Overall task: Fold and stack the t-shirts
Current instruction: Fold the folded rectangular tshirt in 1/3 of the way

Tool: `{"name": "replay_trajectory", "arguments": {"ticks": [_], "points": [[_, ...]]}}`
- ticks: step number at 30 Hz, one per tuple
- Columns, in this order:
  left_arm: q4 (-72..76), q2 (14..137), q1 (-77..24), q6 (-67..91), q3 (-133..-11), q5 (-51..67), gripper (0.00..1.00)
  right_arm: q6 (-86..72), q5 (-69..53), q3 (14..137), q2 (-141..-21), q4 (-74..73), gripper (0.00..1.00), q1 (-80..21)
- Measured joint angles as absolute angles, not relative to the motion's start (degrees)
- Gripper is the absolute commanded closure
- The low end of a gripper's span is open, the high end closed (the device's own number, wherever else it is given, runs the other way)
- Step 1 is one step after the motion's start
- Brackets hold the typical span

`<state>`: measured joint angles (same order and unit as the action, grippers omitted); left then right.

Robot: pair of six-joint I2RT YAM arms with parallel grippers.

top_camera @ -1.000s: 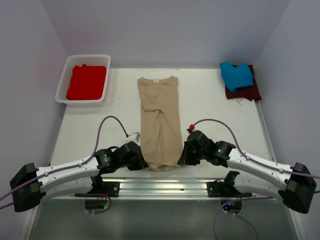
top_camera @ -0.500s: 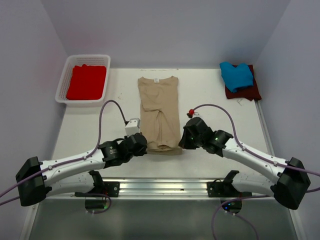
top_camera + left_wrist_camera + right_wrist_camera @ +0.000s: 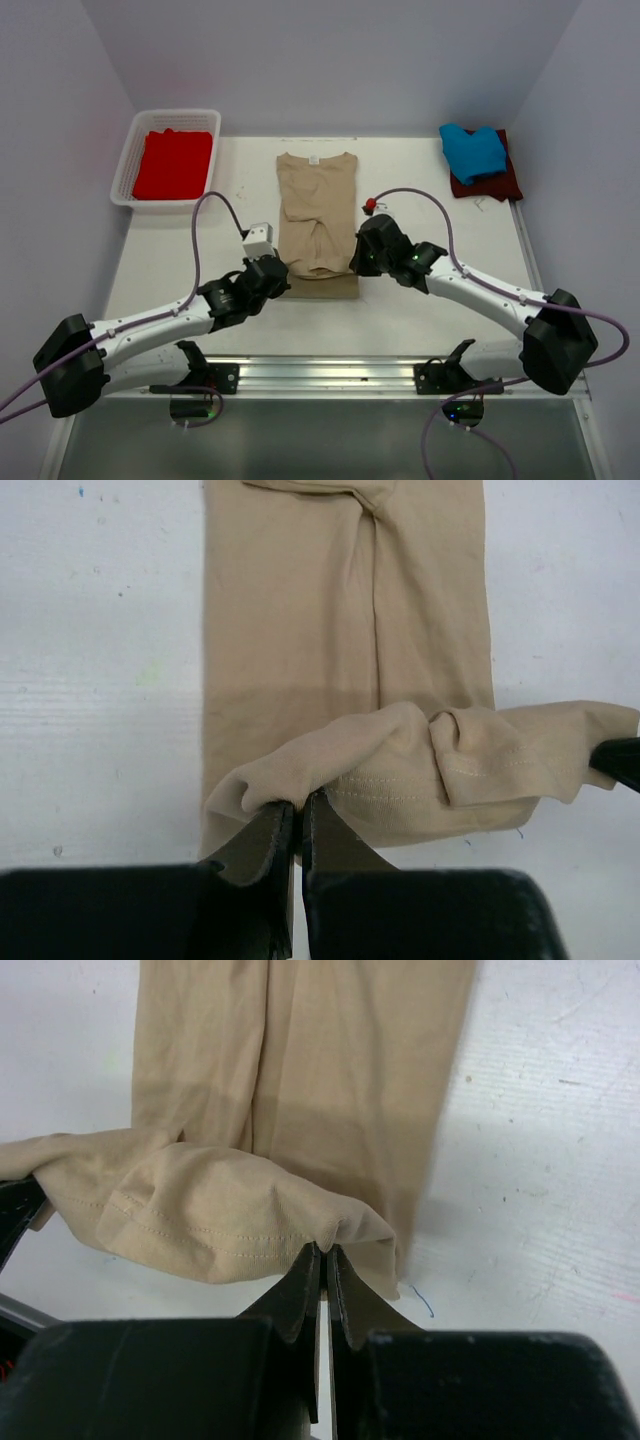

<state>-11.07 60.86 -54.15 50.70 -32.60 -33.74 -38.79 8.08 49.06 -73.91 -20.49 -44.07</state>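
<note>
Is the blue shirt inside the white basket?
No, the blue shirt lies on the maroon shirt at the far right, and the basket holds the red shirt.

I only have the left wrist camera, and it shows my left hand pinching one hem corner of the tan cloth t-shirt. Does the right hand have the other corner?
Observer: Yes. The right wrist view shows the right hand shut on the opposite hem corner of the tan cloth t-shirt.
Operator: Good. Where is the stack this one should go on?
Observer: At the far right corner of the white table, where a bright blue shirt lies on top of a dark maroon shirt.
</note>
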Motion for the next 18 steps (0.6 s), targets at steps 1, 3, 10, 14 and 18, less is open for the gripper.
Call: {"name": "replay_trajectory", "arguments": {"ticks": [1, 3, 10, 14, 18], "points": [[-9.76, 61.34, -53.34, 50.0, -32.23, -33.45, 1.0, -38.46, 8.1, 49.56, -74.65, -20.18, 1.0, -43.88], [-6.68, 62.83, -51.31, 48.31, -31.53, -32.82, 1.0, -37.91, 8.23, 51.0, -76.29, -19.59, 1.0, -43.64], [3.38, 69.17, -44.95, 41.95, -31.77, -29.15, 1.0, -35.92, 8.62, 56.69, -81.82, -17.67, 1.0, -41.39], [7.18, 75.05, -40.49, 38.68, -35.88, -25.06, 1.0, -35.03, 9.56, 60.8, -86.46, -17.02, 1.0, -38.83], [10.24, 80.9, -36.77, 35.79, -42.41, -20.97, 1.0, -34.35, 10.66, 66.7, -92.97, -17.12, 1.0, -36.36]]}}
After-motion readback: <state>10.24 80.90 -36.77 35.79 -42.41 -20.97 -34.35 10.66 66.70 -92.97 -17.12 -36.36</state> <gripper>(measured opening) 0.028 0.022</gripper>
